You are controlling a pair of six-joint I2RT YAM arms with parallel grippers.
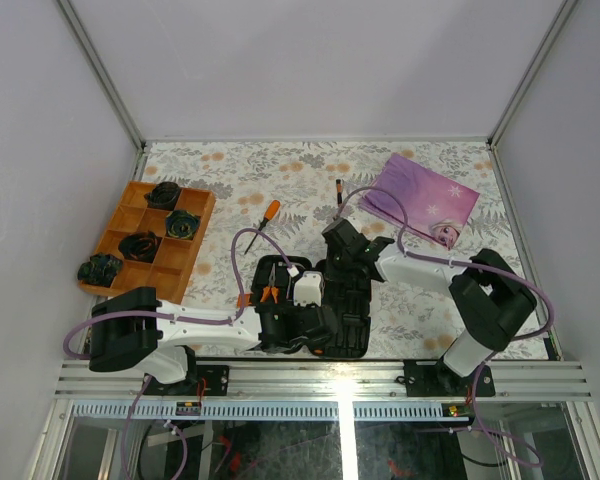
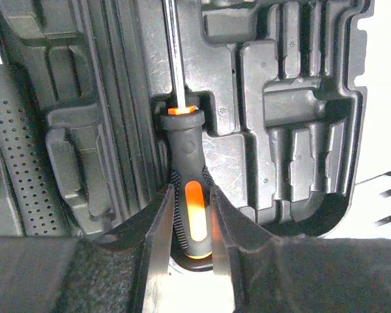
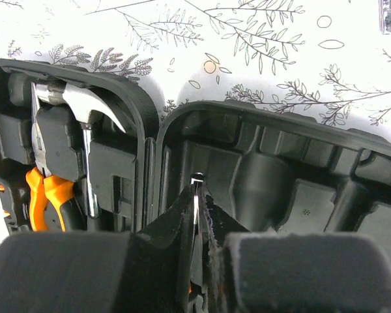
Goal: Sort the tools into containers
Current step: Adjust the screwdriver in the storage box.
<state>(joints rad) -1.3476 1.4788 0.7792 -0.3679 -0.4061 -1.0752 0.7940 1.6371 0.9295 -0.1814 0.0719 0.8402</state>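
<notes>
The black tool case [image 1: 355, 310] lies open at the table's near edge. My left gripper [image 2: 190, 192] is shut on the black-and-orange handle of a screwdriver [image 2: 184, 140]. That screwdriver lies in a moulded slot of the case [image 2: 293, 98], with its shaft running away from me. My right gripper [image 3: 197, 189] is shut on a thin steel screwdriver shaft [image 3: 196, 181] over the same half of the case [image 3: 300, 189]. Whether it is the same screwdriver I cannot tell. A hammer [image 3: 85, 107] and orange pliers [image 3: 49, 195] sit in their slots.
Two loose screwdrivers lie on the floral cloth beyond the case, one orange-handled [image 1: 263, 224] and one small and dark [image 1: 339, 190]. The orange divided tray [image 1: 145, 240] with black coiled lumps stands at the left. A purple bag [image 1: 420, 200] lies at the back right.
</notes>
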